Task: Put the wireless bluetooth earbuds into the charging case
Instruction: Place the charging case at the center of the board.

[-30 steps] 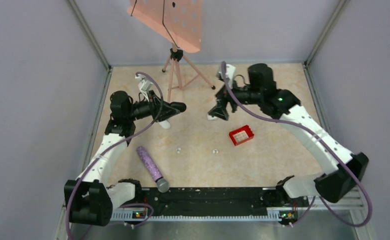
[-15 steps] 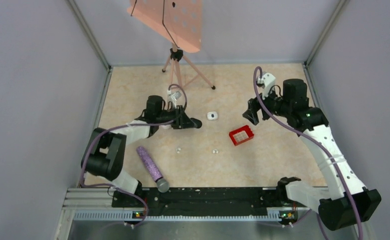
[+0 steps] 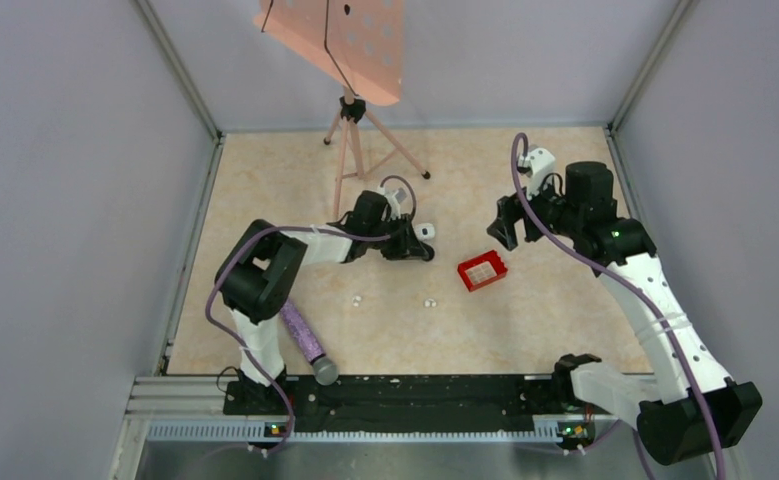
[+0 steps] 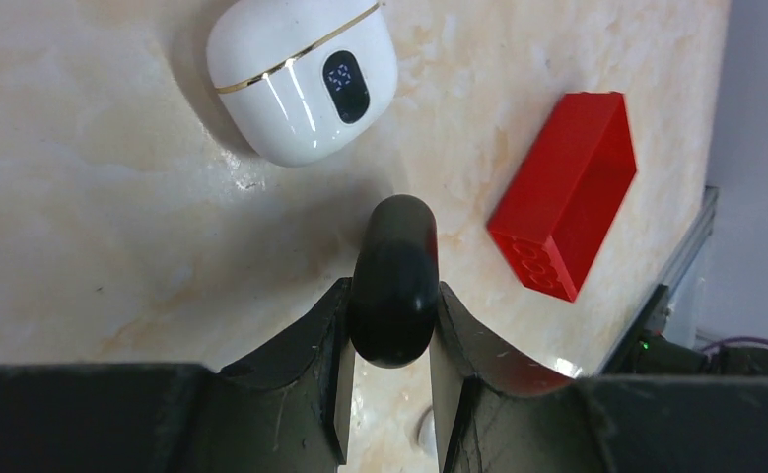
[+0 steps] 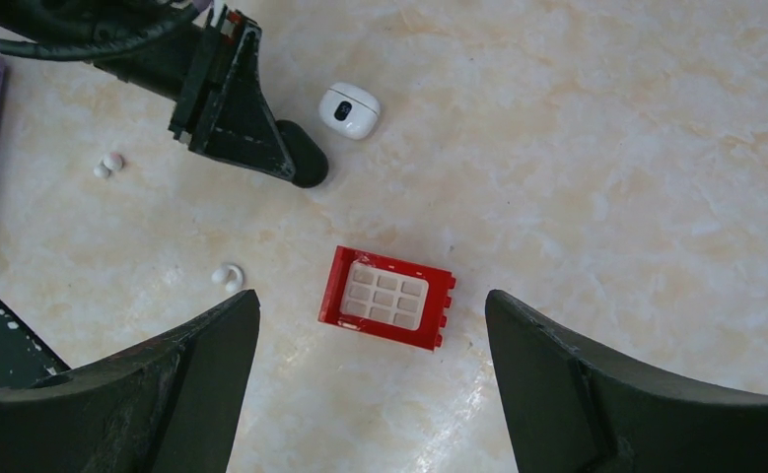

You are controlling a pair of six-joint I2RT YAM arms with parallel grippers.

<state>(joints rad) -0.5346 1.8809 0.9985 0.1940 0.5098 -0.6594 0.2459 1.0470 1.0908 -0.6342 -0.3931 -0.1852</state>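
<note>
The charging case (image 3: 424,231) is a closed white pebble with a dark display, lying on the table. It also shows in the left wrist view (image 4: 304,79) and the right wrist view (image 5: 349,109). My left gripper (image 3: 413,247) holds a rounded black object, its tip (image 4: 392,286) on the table just short of the case, not touching it. Two white earbuds lie loose nearer the front, one (image 3: 357,299) left and one (image 3: 430,302) right, also seen in the right wrist view (image 5: 108,165) (image 5: 228,277). My right gripper (image 3: 505,225) is wide open and empty, held high above the table (image 5: 372,394).
A red square basket (image 3: 482,270) sits right of the case, under my right gripper (image 5: 389,298). A purple-handled microphone (image 3: 300,330) lies at front left. A pink music stand (image 3: 335,35) on a tripod (image 3: 357,140) stands at the back.
My left arm has swung right across the table, its tip now beside the case. My right gripper moved right and came down a little, then held still.
</note>
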